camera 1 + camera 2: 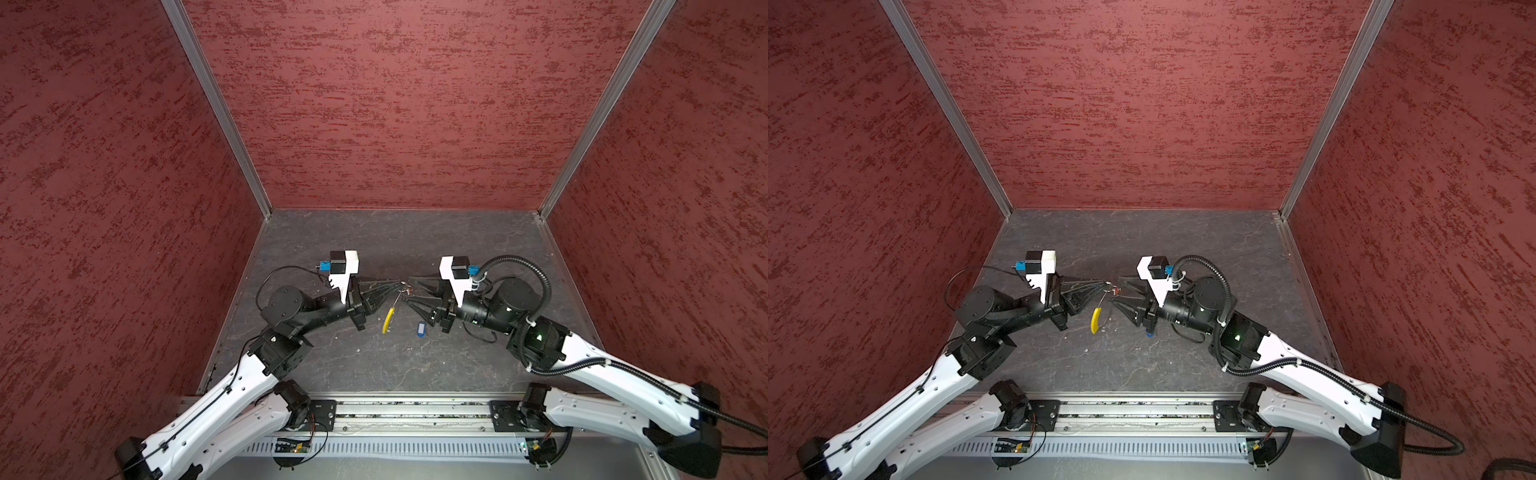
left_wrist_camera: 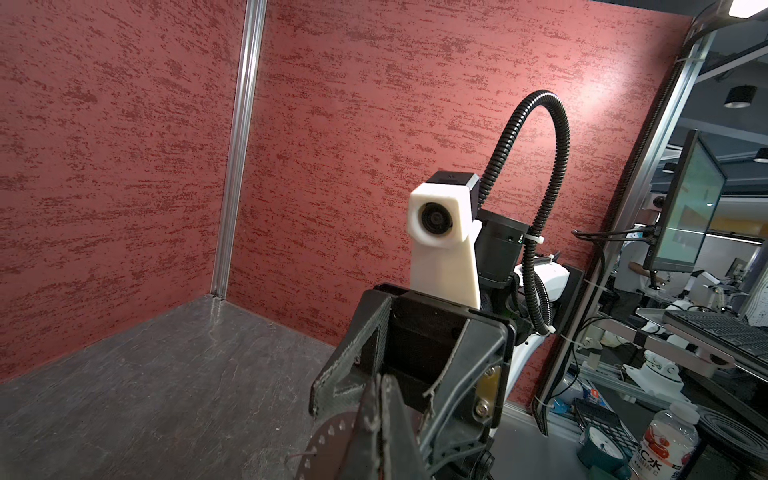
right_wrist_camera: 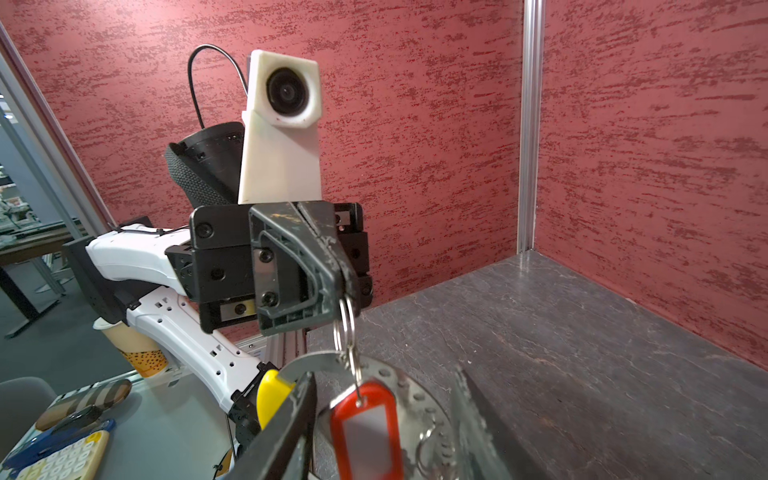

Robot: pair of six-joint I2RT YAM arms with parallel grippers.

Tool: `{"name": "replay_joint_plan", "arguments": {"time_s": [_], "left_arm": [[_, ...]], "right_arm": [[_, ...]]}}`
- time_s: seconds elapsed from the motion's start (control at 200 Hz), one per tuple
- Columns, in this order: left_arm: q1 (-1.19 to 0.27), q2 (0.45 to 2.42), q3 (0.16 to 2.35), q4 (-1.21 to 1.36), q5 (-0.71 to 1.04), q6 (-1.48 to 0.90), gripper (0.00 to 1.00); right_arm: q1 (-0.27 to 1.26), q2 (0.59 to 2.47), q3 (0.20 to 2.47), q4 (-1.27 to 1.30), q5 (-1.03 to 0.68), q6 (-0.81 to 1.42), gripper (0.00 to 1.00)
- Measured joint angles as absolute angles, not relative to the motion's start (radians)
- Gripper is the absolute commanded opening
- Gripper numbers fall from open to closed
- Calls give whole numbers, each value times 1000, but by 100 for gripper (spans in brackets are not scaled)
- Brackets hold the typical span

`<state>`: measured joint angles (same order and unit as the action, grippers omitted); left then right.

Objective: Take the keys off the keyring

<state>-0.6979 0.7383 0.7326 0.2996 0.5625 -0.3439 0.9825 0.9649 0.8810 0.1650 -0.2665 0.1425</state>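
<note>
Starting big with the table point(image 1: 395, 241): dark grey slate, seen whole in both top views.

On to the left tool point(image 1: 401, 284): reaching in toward the middle, roughly level, clamped fully together on a small ring point(image 3: 347, 309) right at the tips. No daylight there from the right wrist view.

Across to the right tool point(image 1: 409, 289): aimed straight back at the left one, almost nose to nose, standing about half spread. Gripping nothing. Straddling the red tag point(image 3: 365, 432), with a gap on each side.

Now the keyring point(image 3: 311, 358): threaded through that small ring and hanging off the left tool's tip. Long axis slanting down and toward the near edge in both top views, with the yellow segment point(image 1: 388, 320) at the low end. Not touching the table. From the right wrist, a curved flat band with a row of holes.

Back to the red tag: dangling from the same small ring, long axis up-down, eye end on top, white window facing the right wrist camera.

Down to the blue tag point(image 1: 422, 329): off the keyring, lying flat on the table, window up, long axis near-to-far with a slight lean. Just on the near side of the right tool, near the yellow segment but apart.

Smallest, the small ring: a doubled wire loop, upright, top pinched by the left tool.
</note>
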Motion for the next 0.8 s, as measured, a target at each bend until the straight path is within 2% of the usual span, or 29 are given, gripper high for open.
{"name": "replay_joint_plan", "arguments": {"time_s": [0.441, 0.621, 0.766, 0.801], "left_arm": [[-700, 733, 733, 299, 532, -348, 0], [-701, 733, 733, 299, 521, -356, 0], [-701, 733, 733, 295, 512, -363, 0], [-701, 733, 733, 294, 509, -364, 0]], "right_arm": [[1002, 965, 881, 132, -229, 120, 29], [1010, 965, 881, 126, -210, 107, 17], [1019, 965, 882, 122, -187, 92, 0], [1021, 965, 883, 120, -181, 92, 0]]}}
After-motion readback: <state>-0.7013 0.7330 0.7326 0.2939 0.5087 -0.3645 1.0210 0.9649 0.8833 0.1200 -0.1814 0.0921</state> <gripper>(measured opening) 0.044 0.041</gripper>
